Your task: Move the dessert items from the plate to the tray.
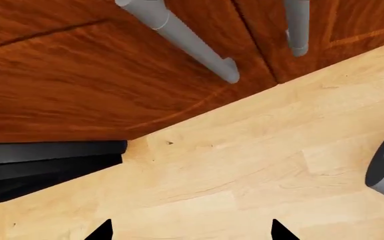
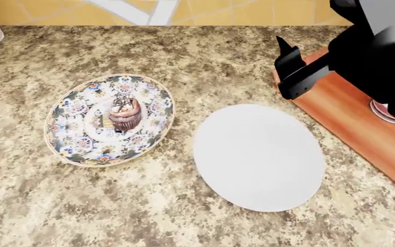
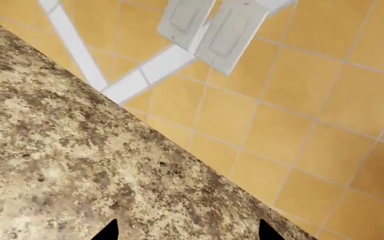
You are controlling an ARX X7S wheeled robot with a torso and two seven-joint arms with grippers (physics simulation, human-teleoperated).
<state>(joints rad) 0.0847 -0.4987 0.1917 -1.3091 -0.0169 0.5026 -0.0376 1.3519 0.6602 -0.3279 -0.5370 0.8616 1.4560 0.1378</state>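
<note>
A chocolate cupcake (image 2: 125, 114) with swirled topping stands upright in the middle of a flower-patterned plate (image 2: 70, 139) at the left of the counter. The reddish-brown wooden tray (image 2: 341, 116) lies at the right, partly under my right arm. A round white and pink thing (image 2: 381, 111) shows on the tray, mostly hidden by the arm. My right gripper (image 2: 285, 69) hovers over the tray's near-left end, open and empty; its tips (image 3: 188, 232) stand wide apart over the counter. My left gripper (image 1: 192, 231) is open and empty, out of the head view, over a wood floor.
A plain white plate (image 2: 259, 157) lies between the patterned plate and the tray. The speckled granite counter (image 2: 183, 56) ends at a yellow tiled wall with outlets (image 3: 205, 25). Wooden cabinet doors (image 1: 78, 75) with grey handles (image 1: 185, 40) face the left wrist.
</note>
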